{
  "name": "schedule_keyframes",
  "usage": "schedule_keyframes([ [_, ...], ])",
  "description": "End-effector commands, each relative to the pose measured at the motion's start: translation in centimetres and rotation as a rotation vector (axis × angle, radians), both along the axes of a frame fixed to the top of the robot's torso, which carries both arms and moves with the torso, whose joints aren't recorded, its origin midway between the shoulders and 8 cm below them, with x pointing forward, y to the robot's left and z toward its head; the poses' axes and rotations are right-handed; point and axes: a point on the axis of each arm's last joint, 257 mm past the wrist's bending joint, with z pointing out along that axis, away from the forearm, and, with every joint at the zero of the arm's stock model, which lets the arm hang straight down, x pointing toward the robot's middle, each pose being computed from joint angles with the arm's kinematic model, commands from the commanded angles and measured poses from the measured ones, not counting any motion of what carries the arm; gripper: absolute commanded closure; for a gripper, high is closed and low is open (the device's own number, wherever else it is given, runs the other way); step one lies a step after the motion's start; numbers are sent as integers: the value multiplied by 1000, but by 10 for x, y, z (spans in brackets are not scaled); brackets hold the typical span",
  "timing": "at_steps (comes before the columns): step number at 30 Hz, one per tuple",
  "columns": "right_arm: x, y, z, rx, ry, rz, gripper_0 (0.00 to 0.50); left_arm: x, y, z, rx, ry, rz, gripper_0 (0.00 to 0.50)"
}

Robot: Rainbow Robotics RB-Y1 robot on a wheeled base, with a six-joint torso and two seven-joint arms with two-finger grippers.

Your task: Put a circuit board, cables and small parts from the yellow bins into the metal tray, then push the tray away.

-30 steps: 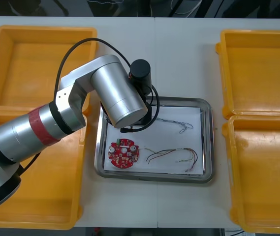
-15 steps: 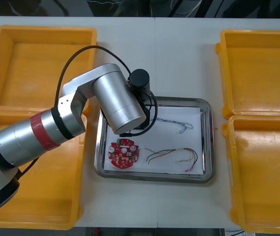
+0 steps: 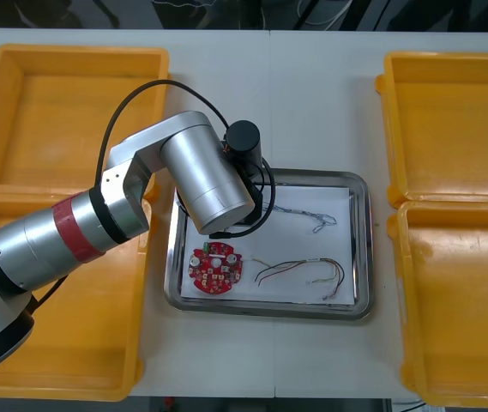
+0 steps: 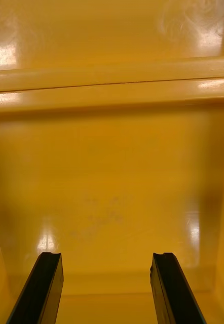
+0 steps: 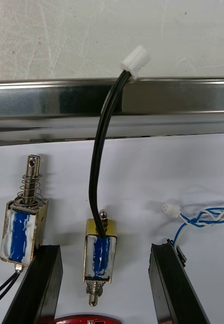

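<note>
Fingers (image 5: 41, 283) stand wide open, empty: left gripper (image 5: 106, 248) over a small metal part (image 5: 98, 259) in the metal tray (image 5: 51, 104), right gripper (image 4: 106, 255) over a yellow bin (image 4: 112, 152).

This looks like an electronics workshop or a robotics lab bench. A plain light desk (image 3: 312, 81) carries deep yellow bins (image 3: 449, 129) at both sides, with a shiny metal tray (image 3: 364, 249), white inside, between them. The tray holds a round red circuit board (image 3: 215, 269), a red and yellow cable (image 3: 308, 262) and a twisted blue and white cable (image 5: 208, 215) just beyond one of the left jaws. Between those jaws, which stand apart, lies a small metal part (image 5: 99, 250) with a black cable (image 5: 98, 162). Another such part (image 5: 23, 230) lies just outside them. A silver robot arm (image 3: 98, 223) hangs over the desk.
</note>
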Motion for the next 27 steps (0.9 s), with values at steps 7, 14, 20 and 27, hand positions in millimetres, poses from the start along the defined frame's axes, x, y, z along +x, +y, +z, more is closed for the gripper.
schedule_keyframes([
  [7,-5,-10,19,-33,9,-5,0,-2,13,33,-43,-22,52,0],
  [14,-2,16,29,-40,41,131,0,-9,27,67,-28,-16,73,0],
  [20,8,59,46,-27,38,298,0,-14,41,99,-23,-8,74,0],
  [27,12,116,55,-43,31,492,0,-27,76,128,9,23,74,0],
])
